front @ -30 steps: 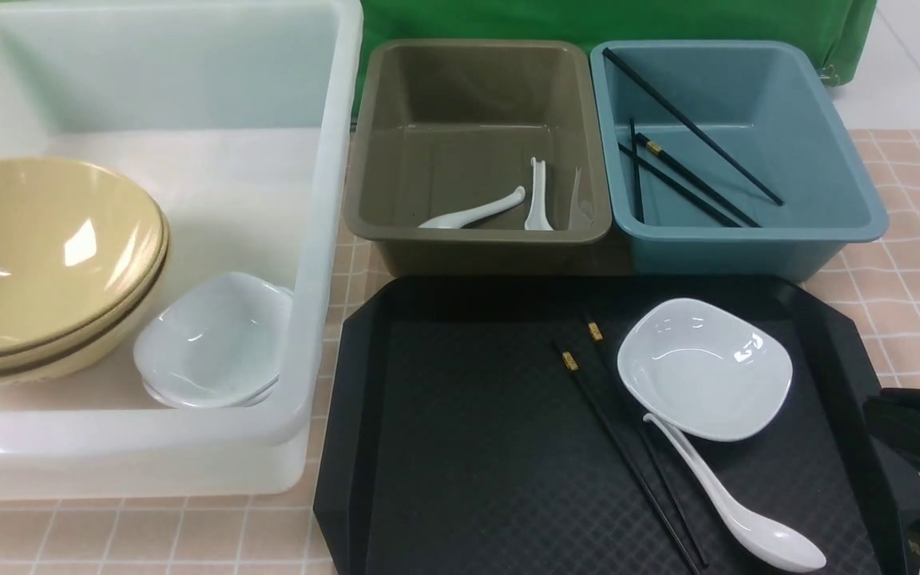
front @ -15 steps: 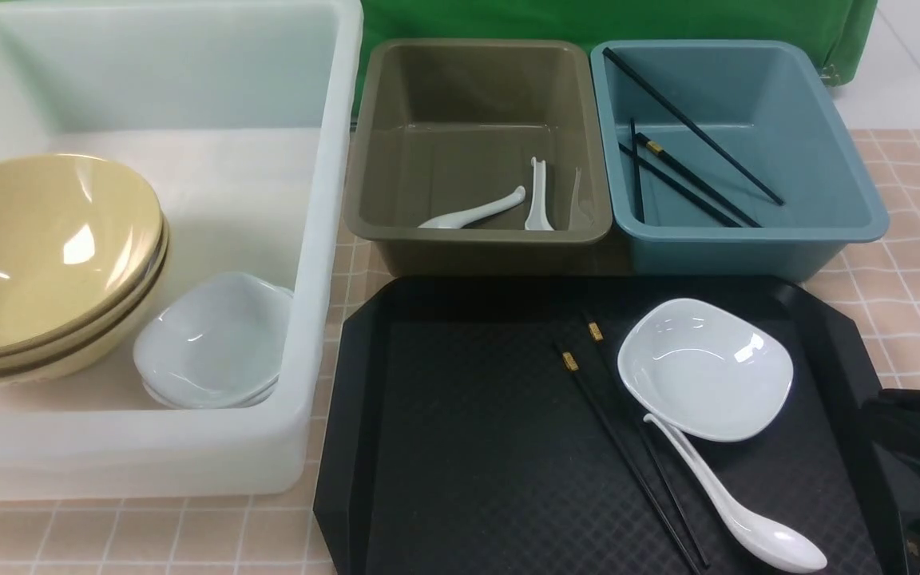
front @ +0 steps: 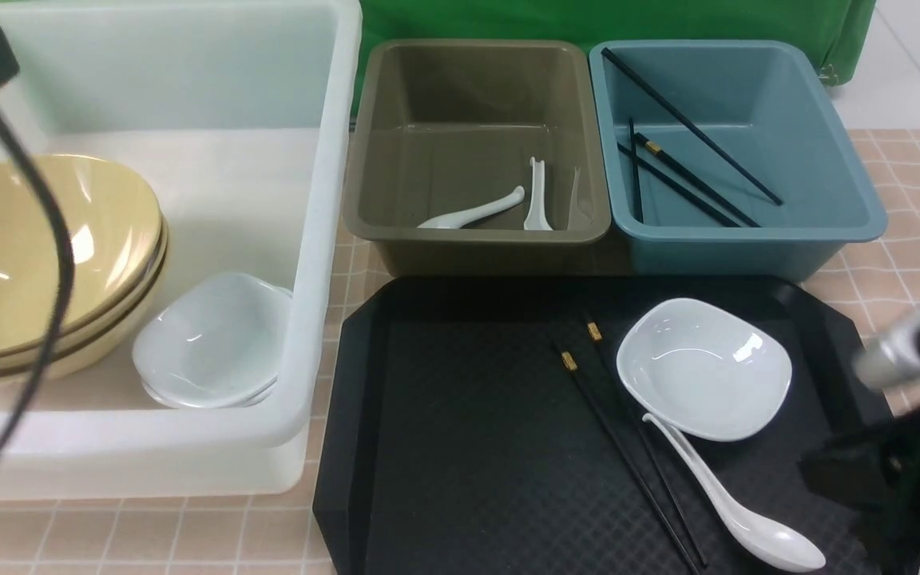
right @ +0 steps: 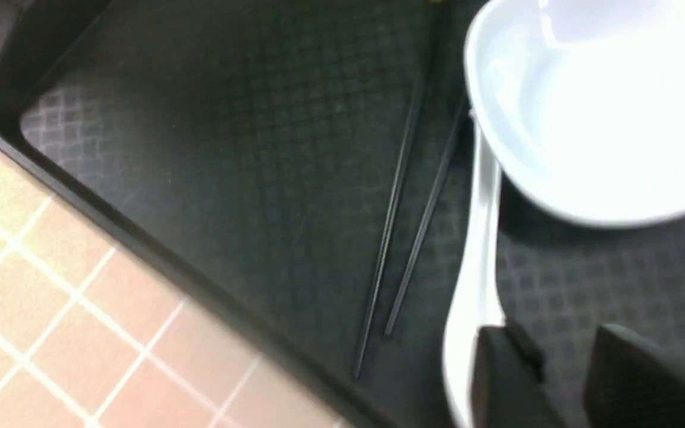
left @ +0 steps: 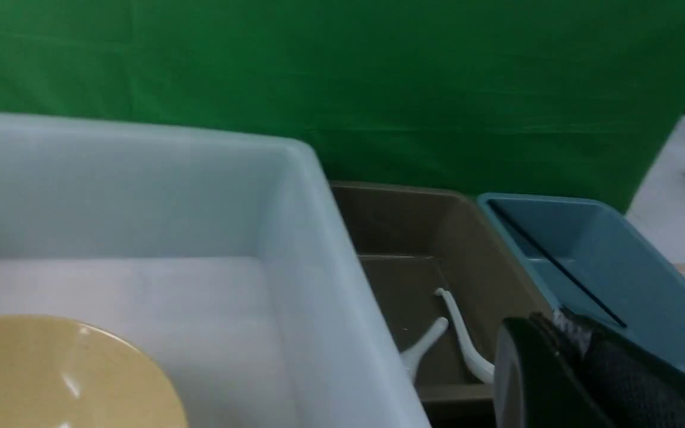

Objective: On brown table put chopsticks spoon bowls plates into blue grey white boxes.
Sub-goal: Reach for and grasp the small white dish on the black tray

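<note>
Both arms have swung in: the left gripper (left: 547, 356), jaws closed, at upper left over the white box (front: 324, 239) (bowls (front: 37, 255) and plates (front: 212, 339) already inside), and the right gripper (right: 562, 368), jaws apart, at lower right. Chopsticks (front: 628, 455), one plate (front: 703, 367) and a spoon (front: 731, 511) are still on the black tray (front: 460, 447).

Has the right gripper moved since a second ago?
Yes. The right gripper has swung left, in over the right rim of the black tray, toward the white spoon.
</note>
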You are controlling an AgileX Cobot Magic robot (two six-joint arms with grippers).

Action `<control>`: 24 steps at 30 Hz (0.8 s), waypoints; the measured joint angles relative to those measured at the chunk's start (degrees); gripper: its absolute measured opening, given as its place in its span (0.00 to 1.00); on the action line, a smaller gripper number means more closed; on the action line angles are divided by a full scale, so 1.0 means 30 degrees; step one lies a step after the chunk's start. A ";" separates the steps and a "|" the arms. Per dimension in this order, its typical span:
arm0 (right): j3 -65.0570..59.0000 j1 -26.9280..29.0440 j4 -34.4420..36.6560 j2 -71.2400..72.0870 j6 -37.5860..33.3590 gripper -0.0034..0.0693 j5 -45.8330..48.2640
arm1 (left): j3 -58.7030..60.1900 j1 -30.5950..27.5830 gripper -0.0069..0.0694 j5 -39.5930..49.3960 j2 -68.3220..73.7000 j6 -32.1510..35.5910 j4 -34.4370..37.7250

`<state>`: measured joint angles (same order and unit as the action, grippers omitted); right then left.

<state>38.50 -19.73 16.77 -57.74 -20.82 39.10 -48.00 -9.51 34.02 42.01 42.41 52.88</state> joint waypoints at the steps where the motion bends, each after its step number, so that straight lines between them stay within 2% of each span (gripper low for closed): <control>1: 0.0917 0.0000 -0.0570 -0.0878 0.0381 0.48 0.0024 | 0.0458 0.0137 0.10 0.0071 -0.0782 0.0084 0.0045; 6: 0.4733 0.0000 -0.4336 -0.5212 0.3091 0.64 -0.0152 | 0.2869 0.0281 0.10 0.1662 -0.4620 0.0347 -0.0124; 9: 0.6722 0.0000 -0.5229 -0.7956 0.3773 0.71 0.0236 | 0.3957 0.0297 0.10 0.2210 -0.6908 0.0789 -0.0634; 16: 0.9418 0.1155 -0.5590 -1.3120 0.3841 0.74 0.0608 | 0.7437 0.0297 0.10 0.3284 -0.9712 0.0775 -0.2367; 19: 0.9792 0.2005 -0.5765 -1.4244 0.3841 0.74 0.0704 | 0.8663 0.0297 0.10 0.3978 -1.0367 0.0751 -0.2547; 24: 0.9792 0.2151 -0.4936 -1.5340 0.3780 0.74 0.1297 | 0.8941 0.0297 0.10 0.3528 -1.0561 0.0782 -0.2301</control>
<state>67.87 -13.27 1.96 -103.76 -9.48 42.99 -21.18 -8.62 44.61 10.33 44.76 45.98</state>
